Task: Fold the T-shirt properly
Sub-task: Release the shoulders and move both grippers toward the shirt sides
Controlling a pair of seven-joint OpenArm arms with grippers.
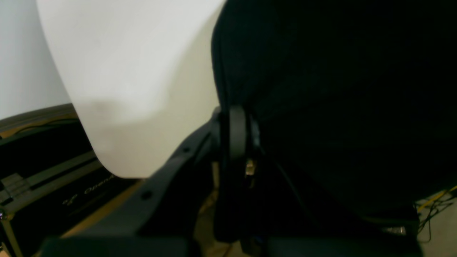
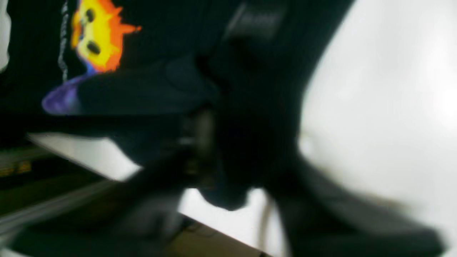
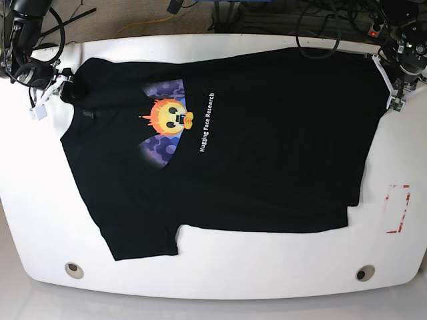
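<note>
The black T-shirt (image 3: 267,147) is spread over the white table (image 3: 213,277), its far edge held up, with its orange-yellow face print (image 3: 170,120) and white text facing up. My left gripper (image 3: 392,93) is at the shirt's far right corner. In the left wrist view its fingers (image 1: 237,135) are shut on black cloth (image 1: 339,89). My right gripper (image 3: 63,83) is at the shirt's far left corner, by the sleeve. The right wrist view is blurred: black cloth hangs around the right gripper (image 2: 203,142) and the face print (image 2: 96,35) shows behind it. How its jaws stand is unclear.
A red-and-white rectangle mark (image 3: 398,208) sits on the table at the right, beyond the shirt. Two round holes (image 3: 74,269) (image 3: 364,273) lie near the front edge. Cables (image 3: 320,27) run behind the table's far edge.
</note>
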